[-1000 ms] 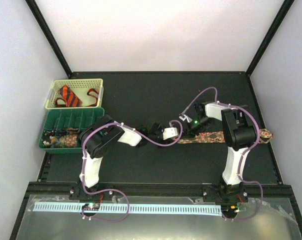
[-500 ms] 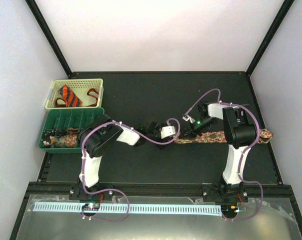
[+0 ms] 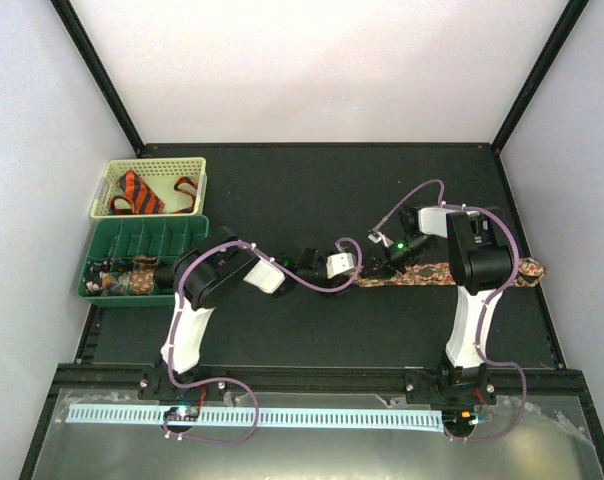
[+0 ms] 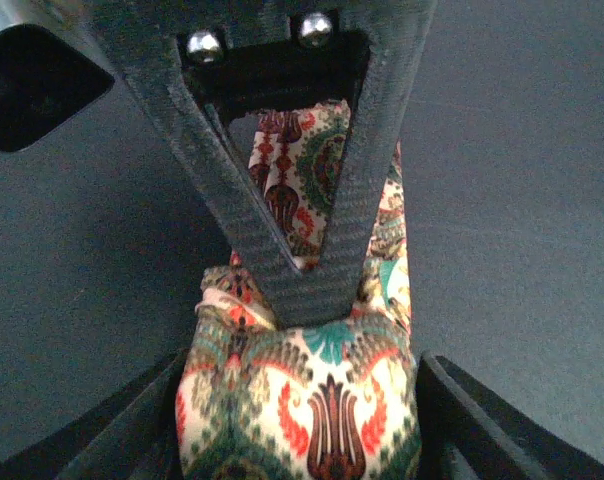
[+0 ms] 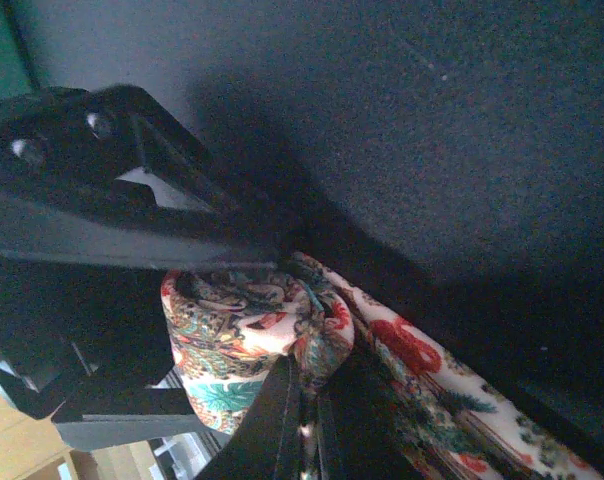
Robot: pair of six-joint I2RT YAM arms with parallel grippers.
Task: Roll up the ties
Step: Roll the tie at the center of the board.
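Carbon-black fingers [image 4: 312, 270] of the right arm's jaws are pinched fully together into a V. Their tips are clamped on the paisley tie [image 3: 437, 272], right behind its rolled end. The left arm's jaws stand wide apart, one finger [image 4: 132, 425] on each side of that roll [image 4: 302, 400]. The fabric fills the gap between them, and I cannot tell whether it is being pressed.

The paisley tie lies flat on the right half of the bench [image 3: 282, 180]. Its long axis runs left to right, parallel to the near edge — coiled end toward the middle, other end bunched at the right edge. It is soft cloth, cream with red, green and brown motifs, puffed where rolled.

An orange tie with black stripes [image 3: 140, 190] sits crumpled in a cream perforated basket [image 3: 197, 165] by the left edge toward the far corner — just beyond a green divided tray [image 3: 152, 235].
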